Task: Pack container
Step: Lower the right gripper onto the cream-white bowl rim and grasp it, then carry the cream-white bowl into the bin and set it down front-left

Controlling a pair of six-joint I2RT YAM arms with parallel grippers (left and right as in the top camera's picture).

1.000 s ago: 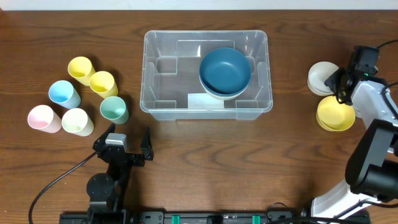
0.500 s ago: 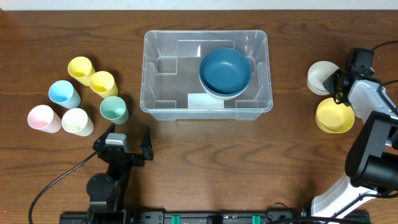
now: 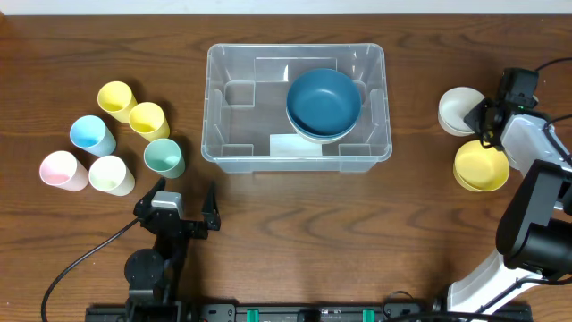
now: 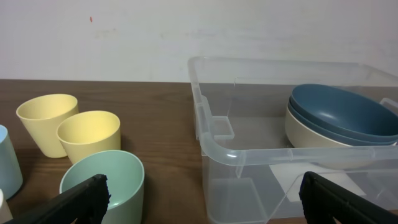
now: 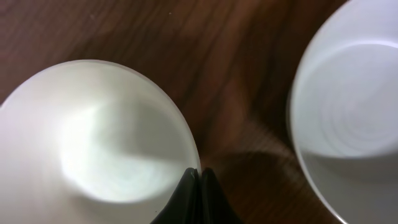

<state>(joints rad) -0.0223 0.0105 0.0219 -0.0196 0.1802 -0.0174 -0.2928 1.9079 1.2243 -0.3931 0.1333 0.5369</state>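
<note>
Right gripper (image 5: 199,174) closed in, nudging white bowl (image 3: 460,111) left; now clenched on its right rim. Lift straight, clear yellow bowl (image 3: 482,165), carry to container (image 3: 213,98). Left gripper (image 3: 180,202) gapes, idle.

Dark wood-grain worktop (image 3: 429,224) runs to a plain white wall (image 4: 186,31) at its far edge, under even light.
</note>
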